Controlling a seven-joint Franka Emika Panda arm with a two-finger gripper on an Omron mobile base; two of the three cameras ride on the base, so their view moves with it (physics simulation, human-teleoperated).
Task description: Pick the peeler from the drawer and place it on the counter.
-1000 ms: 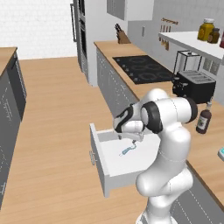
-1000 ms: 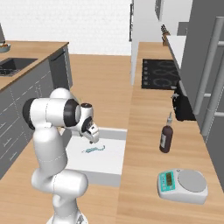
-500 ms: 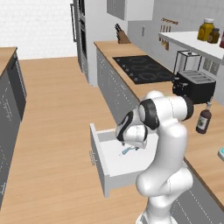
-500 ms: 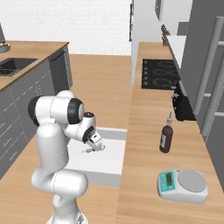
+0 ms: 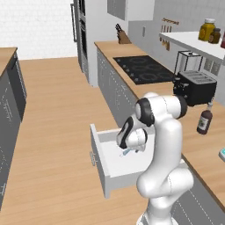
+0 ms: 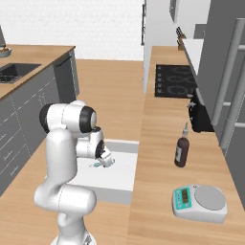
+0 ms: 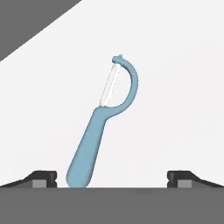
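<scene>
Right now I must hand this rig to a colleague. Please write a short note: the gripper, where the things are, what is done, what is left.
Gripper: open, low inside the open drawer, its fingers on either side of the handle end of the peeler.
Peeler: lies flat on the drawer's white floor, not gripped.
Counter: holds a dark bottle and a scale.
Done: drawer open, gripper near the peeler.
Left: line up, close, lift, place on the counter.

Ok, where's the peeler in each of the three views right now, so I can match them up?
Left base view: the peeler lies on the drawer floor, just under the gripper.
Right base view: a blue sliver in the drawer, left of the gripper.
Hand view: centre, handle toward the bottom, between the open fingertips.
Shared landmark: the drawer's white floor.
</scene>
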